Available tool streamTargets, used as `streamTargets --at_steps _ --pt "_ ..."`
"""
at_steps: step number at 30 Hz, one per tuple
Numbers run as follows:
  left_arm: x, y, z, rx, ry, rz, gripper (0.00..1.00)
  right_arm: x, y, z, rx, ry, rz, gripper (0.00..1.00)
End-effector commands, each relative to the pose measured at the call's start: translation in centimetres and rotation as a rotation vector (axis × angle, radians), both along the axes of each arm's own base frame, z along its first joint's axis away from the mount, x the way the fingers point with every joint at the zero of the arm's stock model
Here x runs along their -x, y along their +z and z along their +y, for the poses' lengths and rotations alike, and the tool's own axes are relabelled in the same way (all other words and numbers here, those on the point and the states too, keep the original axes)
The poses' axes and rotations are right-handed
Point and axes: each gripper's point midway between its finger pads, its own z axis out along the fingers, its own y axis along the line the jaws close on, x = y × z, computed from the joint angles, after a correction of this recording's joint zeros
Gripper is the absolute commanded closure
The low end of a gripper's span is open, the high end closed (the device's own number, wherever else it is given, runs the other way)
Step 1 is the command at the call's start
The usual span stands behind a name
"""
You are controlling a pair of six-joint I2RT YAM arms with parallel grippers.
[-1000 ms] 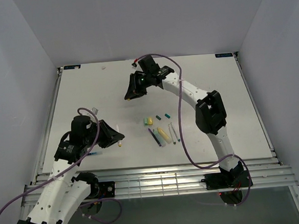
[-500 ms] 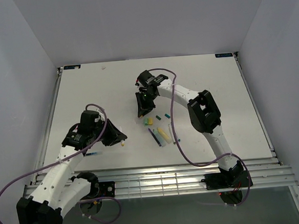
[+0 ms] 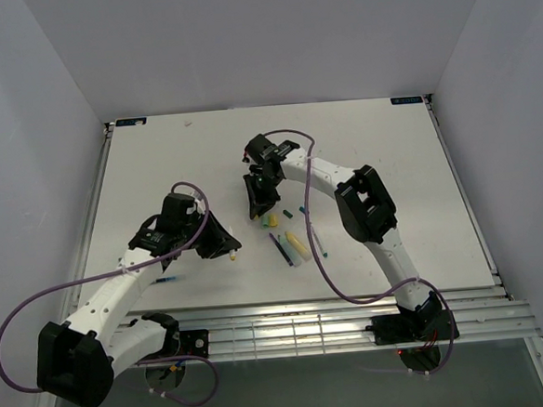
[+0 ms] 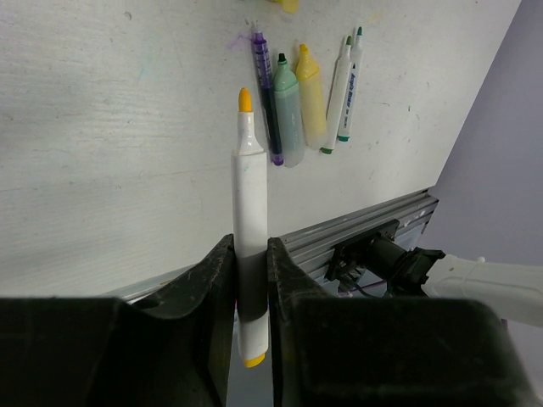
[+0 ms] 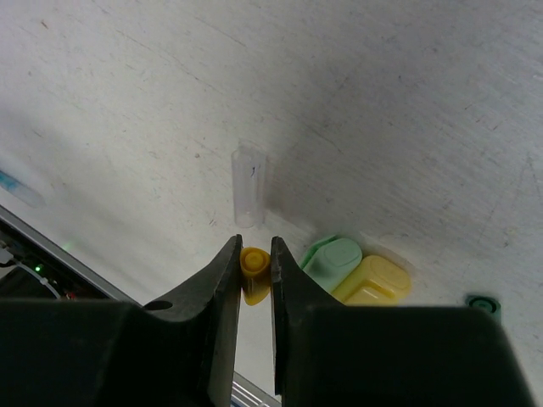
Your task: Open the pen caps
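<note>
Two clamped hands: left hand (image 4: 251,254) holds an orange-tipped pen (image 4: 249,186), right hand (image 5: 254,250) an orange cap (image 5: 254,270); lettering (image 4: 341,85) illegible.

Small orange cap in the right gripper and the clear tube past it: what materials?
Small orange cap, pinched in the right gripper: likely moulded plastic, opaque, faint sheen. Clear tube: probably transparent plastic, since the white table shows through; glass can't be excluded.

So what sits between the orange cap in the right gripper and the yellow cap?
The pale green cap, lying against the yellow cap; the right wrist view shows it.
</note>
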Motion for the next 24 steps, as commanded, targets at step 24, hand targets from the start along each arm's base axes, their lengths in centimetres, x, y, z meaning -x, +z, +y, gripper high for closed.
streamTargets --at_steps 24 --pt "-0.6 -0.5 -2.6 0.044 -0.096 -0.029 1.0 -0.8 1.0 -0.3 0.006 0.001 -0.039 0.63"
